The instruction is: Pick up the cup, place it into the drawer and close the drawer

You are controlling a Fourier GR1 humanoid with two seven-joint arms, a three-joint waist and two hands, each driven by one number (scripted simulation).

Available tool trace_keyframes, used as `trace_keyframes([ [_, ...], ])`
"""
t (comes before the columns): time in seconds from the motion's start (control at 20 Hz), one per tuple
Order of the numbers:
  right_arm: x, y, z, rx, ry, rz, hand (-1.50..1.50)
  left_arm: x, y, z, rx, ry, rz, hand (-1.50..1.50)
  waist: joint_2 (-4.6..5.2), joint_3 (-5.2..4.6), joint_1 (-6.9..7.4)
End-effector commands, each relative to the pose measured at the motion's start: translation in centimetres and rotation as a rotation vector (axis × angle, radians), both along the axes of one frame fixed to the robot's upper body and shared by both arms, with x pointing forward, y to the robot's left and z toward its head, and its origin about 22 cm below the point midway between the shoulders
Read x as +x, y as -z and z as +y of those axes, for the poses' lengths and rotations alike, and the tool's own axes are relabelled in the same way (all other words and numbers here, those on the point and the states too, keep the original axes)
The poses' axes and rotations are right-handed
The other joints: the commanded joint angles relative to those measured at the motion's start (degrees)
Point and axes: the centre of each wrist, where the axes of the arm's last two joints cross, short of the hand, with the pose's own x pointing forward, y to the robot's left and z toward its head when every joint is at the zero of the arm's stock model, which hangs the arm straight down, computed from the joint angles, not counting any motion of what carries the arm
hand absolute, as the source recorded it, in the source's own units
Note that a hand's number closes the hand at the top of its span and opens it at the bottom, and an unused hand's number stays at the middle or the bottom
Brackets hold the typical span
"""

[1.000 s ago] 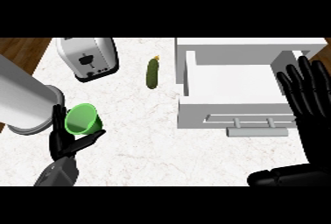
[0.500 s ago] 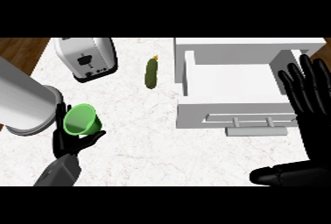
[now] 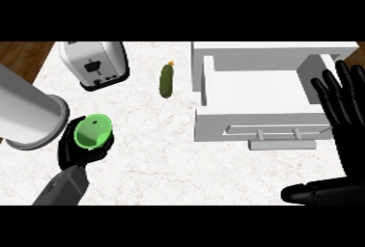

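Nearest, at the left, the left hand (image 3: 80, 153) is curled round the green cup (image 3: 92, 131), its fingers wrapped under and beside the cup's wall; the cup's open mouth faces up and it sits just beside a large grey cylinder (image 3: 27, 115) at the left edge. Whether the cup is lifted off the marble surface (image 3: 164, 159) cannot be told from this view. At the right, the right hand (image 3: 342, 108) rests open with its fingers straight, over the right side of the drawer.

The step in hand looks like the pick-up: the cup is gripped but well apart from the open white drawer (image 3: 260, 91), which lies to the right with its handle (image 3: 281, 144) on the near front. The next move calls for carrying the cup rightward and over the drawer's near wall into its tray.

Farther off, a pickle (image 3: 167, 81) lies between the drawer and a toaster (image 3: 95, 64) at the far left.
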Motion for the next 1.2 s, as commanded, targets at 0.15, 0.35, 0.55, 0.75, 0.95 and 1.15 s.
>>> trace_keyframes([
  [0.15,-0.1,0.8,0.0,-0.014,-0.002,-0.014,-1.5,0.9,-0.8,0.4,0.083,-0.081,-0.123,1.5,0.05,0.01,-0.05],
  [0.35,-0.2,-0.1,0.5,-0.029,0.001,-0.005,-1.5,0.4,-0.3,-0.7,0.088,0.042,-0.167,1.5,-0.12,0.04,0.26],
  [0.55,-0.8,0.3,0.4,0.003,0.012,-0.01,-1.5,-0.7,0.2,-1.2,0.062,0.18,-0.175,1.5,-0.29,0.08,0.6],
  [0.75,-1.0,0.7,-0.4,0.002,0.025,0.003,-1.5,0.2,-1.1,-3.5,0.041,0.234,-0.251,1.5,-0.63,0.19,1.42],
  [0.95,-0.5,1.2,0.0,-0.017,0.031,0.03,-1.5,2.4,-4.3,-5.3,0.101,0.358,-0.292,1.5,-0.75,0.24,1.87],
  [1.15,-0.1,-0.3,-0.9,-0.003,0.031,0.019,-1.5,3.9,-8.4,-7.9,0.074,0.414,-0.315,1.5,-0.82,0.23,1.93],
])
